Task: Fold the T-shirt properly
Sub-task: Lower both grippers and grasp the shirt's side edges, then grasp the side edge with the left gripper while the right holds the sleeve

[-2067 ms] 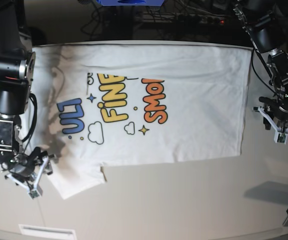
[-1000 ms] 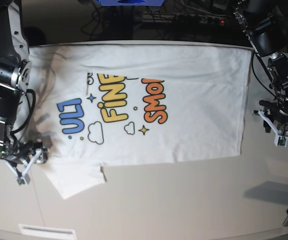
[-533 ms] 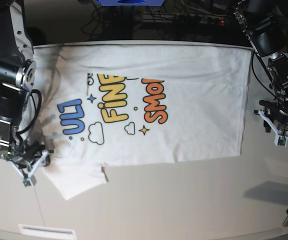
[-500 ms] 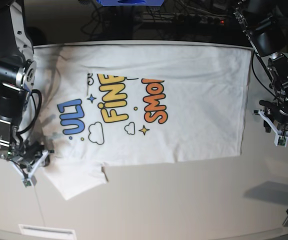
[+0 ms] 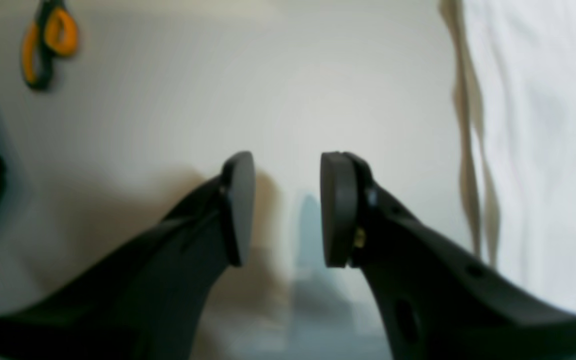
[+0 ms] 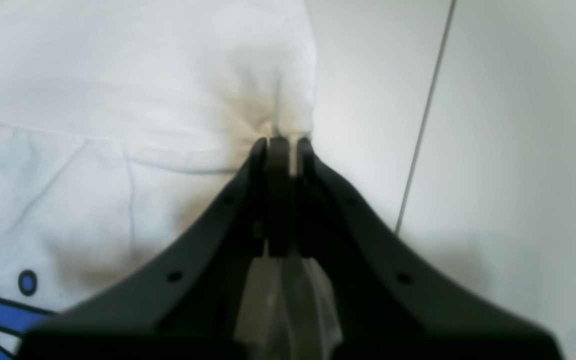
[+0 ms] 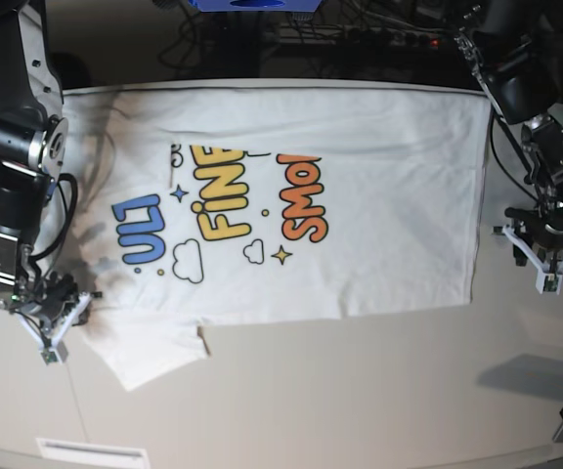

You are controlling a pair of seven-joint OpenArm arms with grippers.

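At the sleeve edge of the T-shirt, which lies flat across the surface, the right gripper has pinched a small bunch of cloth, likely to lift it for a fold. Beside the hem, the left gripper hangs partly spread and empty above bare surface, apparently waiting to take its side.

Bright even light, soft shadows; both wrist views blurred up close.

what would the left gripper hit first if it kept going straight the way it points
Probably only the bare table: the left gripper has open jaws over it, with the T-shirt off to one side. Depth is unclear.
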